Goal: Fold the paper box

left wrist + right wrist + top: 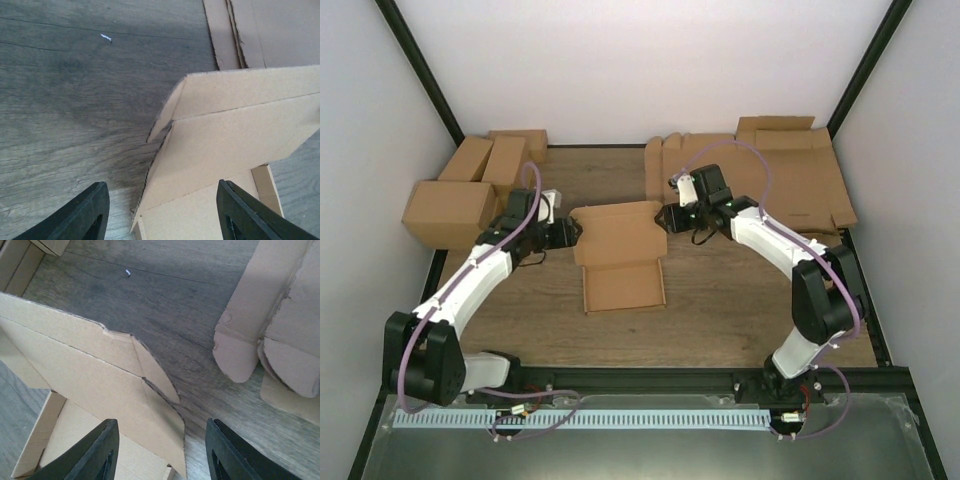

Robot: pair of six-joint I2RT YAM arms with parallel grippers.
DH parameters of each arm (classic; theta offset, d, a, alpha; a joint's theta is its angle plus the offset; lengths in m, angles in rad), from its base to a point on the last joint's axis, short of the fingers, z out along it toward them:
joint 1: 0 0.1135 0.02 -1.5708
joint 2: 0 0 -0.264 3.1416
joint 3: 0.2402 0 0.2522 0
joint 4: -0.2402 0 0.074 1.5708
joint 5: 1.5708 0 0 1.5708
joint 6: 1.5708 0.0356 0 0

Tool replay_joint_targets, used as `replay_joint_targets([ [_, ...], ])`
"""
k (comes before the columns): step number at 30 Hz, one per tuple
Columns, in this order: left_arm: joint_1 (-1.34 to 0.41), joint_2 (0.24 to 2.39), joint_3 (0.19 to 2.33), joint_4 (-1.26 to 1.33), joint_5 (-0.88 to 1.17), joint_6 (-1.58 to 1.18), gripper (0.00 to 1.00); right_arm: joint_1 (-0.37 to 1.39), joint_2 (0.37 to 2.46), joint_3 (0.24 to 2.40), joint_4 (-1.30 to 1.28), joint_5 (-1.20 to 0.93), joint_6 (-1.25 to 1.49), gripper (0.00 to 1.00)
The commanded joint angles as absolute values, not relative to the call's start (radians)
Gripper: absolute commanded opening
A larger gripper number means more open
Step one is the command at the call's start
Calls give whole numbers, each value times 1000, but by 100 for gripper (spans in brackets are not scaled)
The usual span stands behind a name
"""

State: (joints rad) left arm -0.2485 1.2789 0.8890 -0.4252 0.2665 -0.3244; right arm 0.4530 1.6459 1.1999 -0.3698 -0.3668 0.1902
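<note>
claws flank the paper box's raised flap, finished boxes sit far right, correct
No: the finished boxes are at the far left, per the top view. The left claw and right claw do flank the paper box's raised flap.

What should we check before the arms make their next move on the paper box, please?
1. Paper box lies mid-table between the two arms: ok.
2. Left gripper straddles the left end of the box's raised panel, jaws apart: ok.
3. Right gripper straddles the right end of that panel, jaws apart: ok.
4. Either gripper's fingers already touching the cardboard: cannot tell.
5. Pile of flat sheets is separated from the box by bare table: ok.
</note>
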Motion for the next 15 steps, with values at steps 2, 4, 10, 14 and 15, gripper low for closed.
replay_joint_targets([
  [2,-245,1323,934,-437,246,-290,61,446,1669,1263,-389,-315,172,50],
  [4,-245,1341,939,-434,260,-288,58,446,1681,1268,-387,-318,168,50],
  [10,-245,1376,957,-433,309,-285,40,446,1716,1291,-372,-348,165,46],
  [14,-247,1376,959,-423,327,-285,29,446,1716,1298,-367,-378,172,35],
  [15,-248,1378,960,-423,332,-285,27,448,1719,1301,-369,-385,173,32],
])
